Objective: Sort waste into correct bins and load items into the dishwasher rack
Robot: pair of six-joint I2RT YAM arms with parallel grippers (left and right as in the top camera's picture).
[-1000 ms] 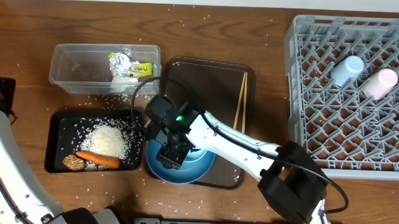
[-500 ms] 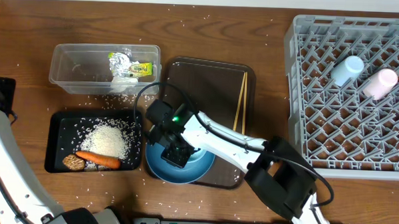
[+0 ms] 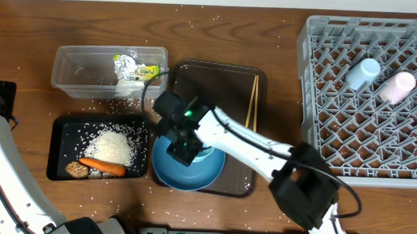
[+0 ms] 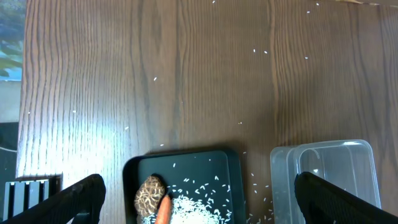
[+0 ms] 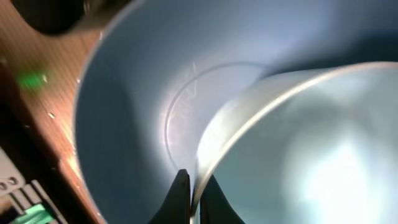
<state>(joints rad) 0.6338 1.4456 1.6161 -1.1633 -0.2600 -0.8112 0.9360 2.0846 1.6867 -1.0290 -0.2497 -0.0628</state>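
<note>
R fingers (image 5: 180,198) clamped on bowl (image 5: 298,155) rim, lower centre of overhead. Since 0.5 s ago the fingers have closed; bowl still in dish (image 3: 182,175). L fingers (image 4: 78,194) wide apart, idle.

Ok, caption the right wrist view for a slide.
Right end effector pinches the rim of the small light blue bowl inside the large round blue dish.
</note>
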